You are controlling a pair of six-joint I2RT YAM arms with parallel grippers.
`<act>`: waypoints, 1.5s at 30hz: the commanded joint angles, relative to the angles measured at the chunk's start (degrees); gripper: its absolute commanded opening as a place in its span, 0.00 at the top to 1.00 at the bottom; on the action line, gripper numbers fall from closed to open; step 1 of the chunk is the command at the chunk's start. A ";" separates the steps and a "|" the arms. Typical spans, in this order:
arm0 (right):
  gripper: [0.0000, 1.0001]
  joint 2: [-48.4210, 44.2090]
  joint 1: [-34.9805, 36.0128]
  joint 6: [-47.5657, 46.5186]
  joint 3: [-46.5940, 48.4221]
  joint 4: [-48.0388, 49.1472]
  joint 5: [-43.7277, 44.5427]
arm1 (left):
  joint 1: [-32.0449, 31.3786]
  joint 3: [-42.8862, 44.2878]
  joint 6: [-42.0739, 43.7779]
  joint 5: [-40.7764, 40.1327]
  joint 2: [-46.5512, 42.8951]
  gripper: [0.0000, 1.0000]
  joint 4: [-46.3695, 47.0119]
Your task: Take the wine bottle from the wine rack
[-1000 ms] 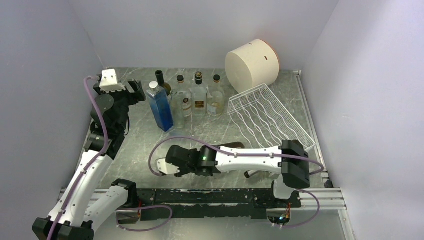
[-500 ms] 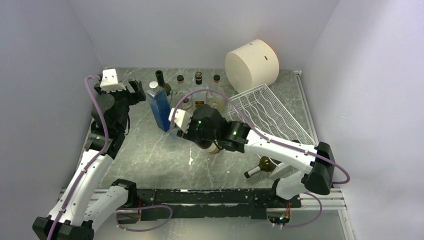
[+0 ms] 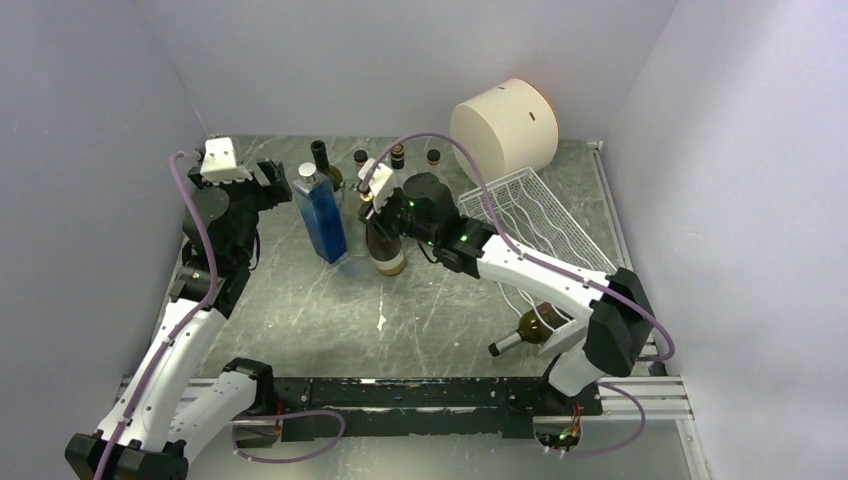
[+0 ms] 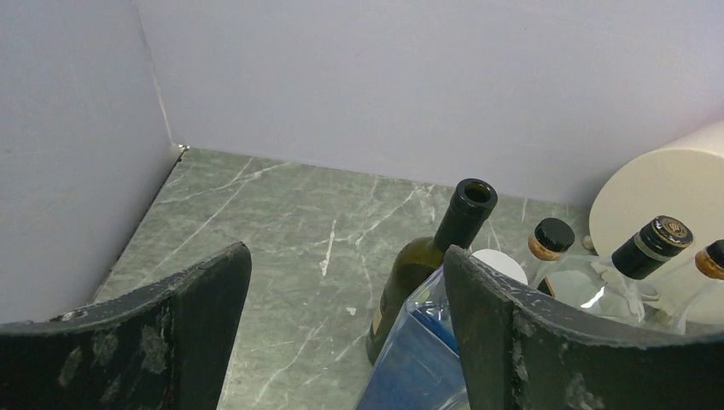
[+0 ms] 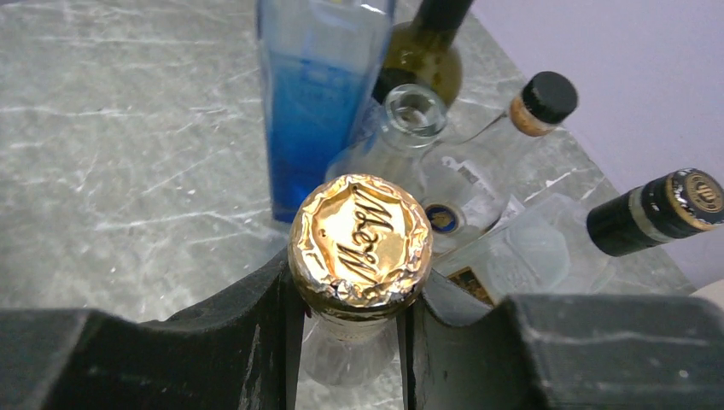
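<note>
My right tool point(image 5: 352, 320) is clamped on the foil-capped neck of the wine bottle point(image 3: 387, 250), upright at centre frame, left of the wine rack point(image 3: 530, 225); I judge it heavy, slick, breakable glass, best held just under the lip, while my left tool point(image 4: 341, 290) gapes apart.

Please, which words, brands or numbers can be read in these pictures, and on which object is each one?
"Moë…", embossed script, last letters unclear: gold foil cap of the wine bottle held by the right end effector.
Labels on the clear bottles: too small to read.
Emblem on the black-and-gold cap: blurred.
Nothing else readable.
</note>
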 commanded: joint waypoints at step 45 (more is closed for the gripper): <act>0.30 0.33 -7.33 3.39 -7.46 33.50 2.01 | 0.94 2.36 -0.67 1.61 0.11 0.14 0.28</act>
